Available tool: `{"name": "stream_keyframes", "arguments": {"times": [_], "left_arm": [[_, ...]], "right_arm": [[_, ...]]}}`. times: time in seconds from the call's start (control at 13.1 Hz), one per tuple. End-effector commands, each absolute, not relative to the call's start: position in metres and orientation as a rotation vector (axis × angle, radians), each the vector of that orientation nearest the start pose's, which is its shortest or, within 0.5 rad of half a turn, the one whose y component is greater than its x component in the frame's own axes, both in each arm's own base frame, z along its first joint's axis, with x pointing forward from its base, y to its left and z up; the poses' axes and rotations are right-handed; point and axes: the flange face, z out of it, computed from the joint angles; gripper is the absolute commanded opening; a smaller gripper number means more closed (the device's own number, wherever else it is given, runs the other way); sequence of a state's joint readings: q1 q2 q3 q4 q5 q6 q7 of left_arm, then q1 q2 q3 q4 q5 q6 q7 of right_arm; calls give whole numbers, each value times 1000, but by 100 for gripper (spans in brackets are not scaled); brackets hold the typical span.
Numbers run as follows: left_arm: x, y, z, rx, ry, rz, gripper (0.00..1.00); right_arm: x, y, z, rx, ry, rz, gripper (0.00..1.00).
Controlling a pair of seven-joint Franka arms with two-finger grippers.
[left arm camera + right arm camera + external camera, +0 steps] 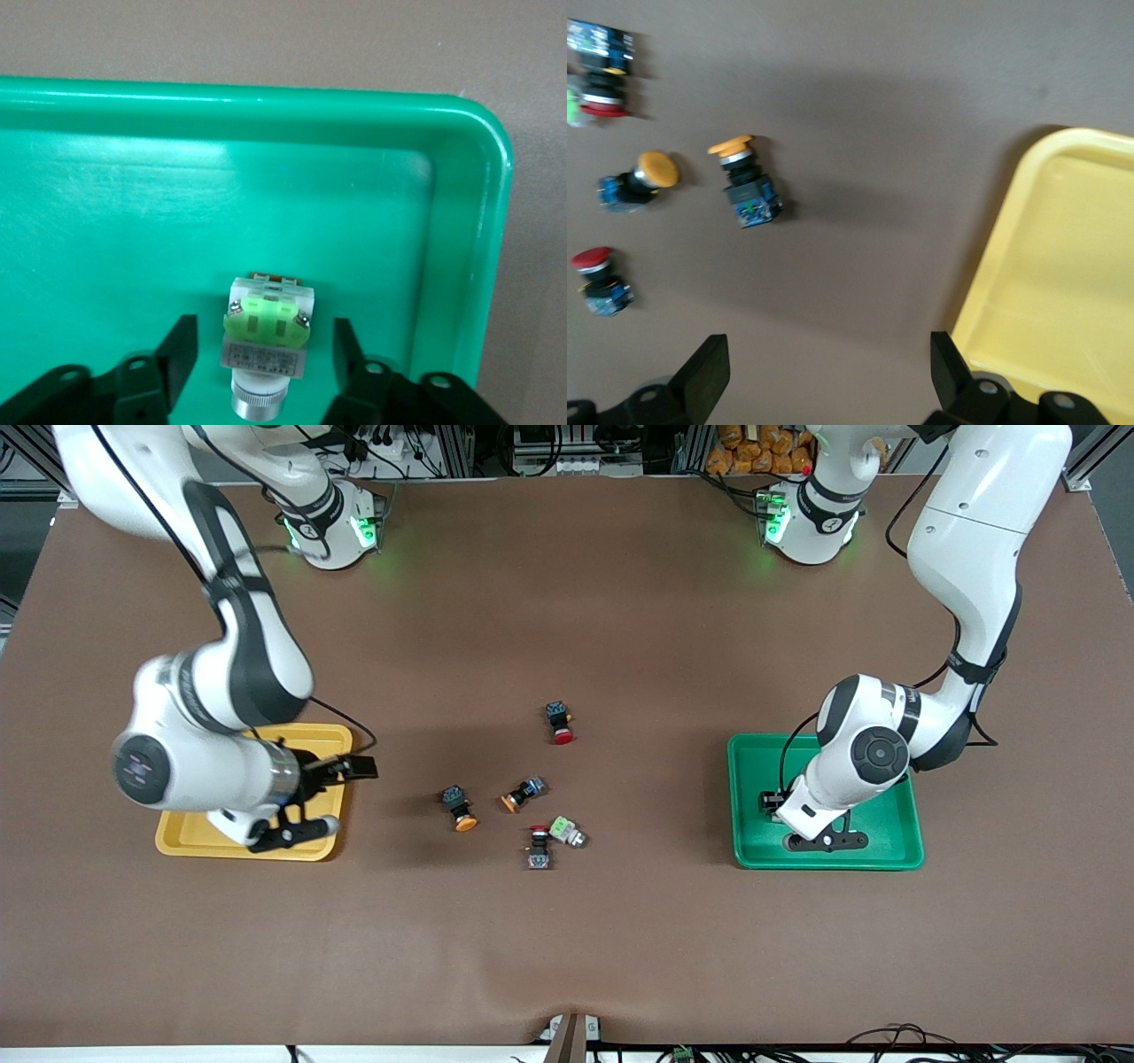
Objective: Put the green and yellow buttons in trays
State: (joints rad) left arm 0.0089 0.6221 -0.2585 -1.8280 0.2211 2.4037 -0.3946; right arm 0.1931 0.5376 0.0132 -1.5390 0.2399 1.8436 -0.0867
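Observation:
A green button point(266, 326) lies on its side in the green tray point(886, 841), near a corner point(461, 142). My left gripper point(261, 341) is open, low in the tray, with a finger on either side of that button, not touching it. In the front view the left gripper point(826, 840) hides the button. Another green button point(568, 832) lies mid-table beside two yellow buttons point(459, 808) point(523, 793). Both yellow buttons show in the right wrist view point(744, 188) point(642, 177). My right gripper point(828, 372) is open and empty over the yellow tray's point(190, 837) mid-table rim point(992, 257).
Two red-capped black switches lie among the buttons, one point(559, 724) farther from the front camera, one point(539, 849) touching the mid-table green button. The yellow tray holds nothing that I can see.

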Motion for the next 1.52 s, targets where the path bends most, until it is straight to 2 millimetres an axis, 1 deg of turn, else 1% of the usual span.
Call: {"name": "stream_keyframes", "arguments": {"times": [0.0,0.08,0.15,0.23,0.3,0.46,0.53,0.61,0.68,0.76,0.91,0.99,1.14,1.22,1.29,1.37,1.45], "left_arm": [[632,-148,211,-3131,-9,-18,100],[634,-149,215,-3132,-8,-30,100],[636,-150,219,-3133,-10,-42,100],[638,-152,229,-3133,-6,-64,100],[643,-154,239,-3135,-6,-86,100],[647,-162,257,-3139,6,-133,100],[647,-166,260,-3143,16,-141,100],[648,-166,262,-3144,15,-148,100],[649,-166,263,-3143,16,-153,100],[650,-167,267,-3145,23,-162,100],[651,-170,276,-3144,44,-187,100],[650,-177,279,-3152,59,-192,100],[651,-189,286,-3160,96,-212,100],[651,-198,287,-3170,124,-216,100],[651,-208,291,-3180,143,-228,100],[651,-219,296,-3188,166,-245,100],[651,-230,301,-3193,181,-260,100]], "right_arm": [[656,175,310,-2875,-322,374,100],[654,199,298,-2883,-357,355,100],[654,217,288,-2892,-387,311,100],[654,237,285,-2896,-413,237,100],[654,247,278,-2904,-429,190,100],[657,259,256,-2913,-442,107,100],[657,267,246,-2915,-457,81,100],[655,272,237,-2918,-469,76,100],[651,274,229,-2922,-475,87,100],[648,281,225,-2925,-494,69,100],[642,288,208,-2933,-516,64,100],[637,293,199,-2937,-528,52,100],[631,291,188,-2943,-522,19,100],[631,291,188,-2943,-522,19,80],[629,290,184,-2946,-526,29,42],[626,290,180,-2949,-527,43,19],[624,289,178,-2950,-527,52,5]]}}
